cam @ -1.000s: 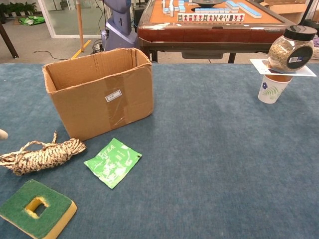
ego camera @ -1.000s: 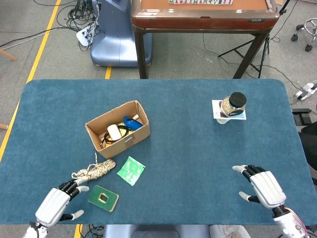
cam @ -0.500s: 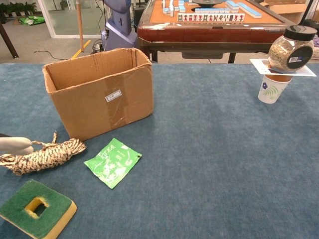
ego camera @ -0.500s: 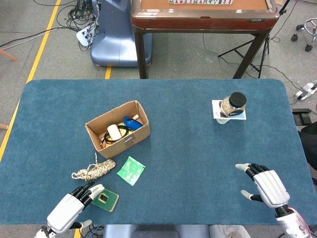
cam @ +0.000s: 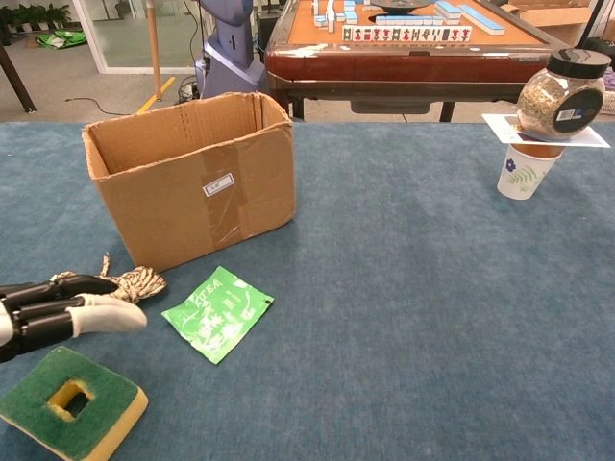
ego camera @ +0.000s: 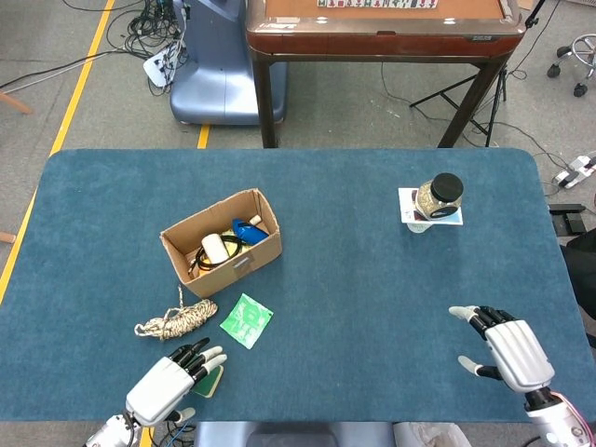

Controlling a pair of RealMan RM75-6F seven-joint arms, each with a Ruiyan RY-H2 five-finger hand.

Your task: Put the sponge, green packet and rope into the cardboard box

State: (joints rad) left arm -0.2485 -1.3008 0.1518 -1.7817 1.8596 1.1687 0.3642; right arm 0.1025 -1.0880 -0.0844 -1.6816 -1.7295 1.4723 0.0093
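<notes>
Chest view only: sponge (cam: 69, 400) uncovered below left hand (cam: 58, 315).

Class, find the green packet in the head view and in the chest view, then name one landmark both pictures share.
Head view: the green packet lies lower left of centre, just below the cardboard box and right of the rope.
Chest view: the green packet lies lower left, in front of the box.
Shared landmark: the cardboard box.
</notes>
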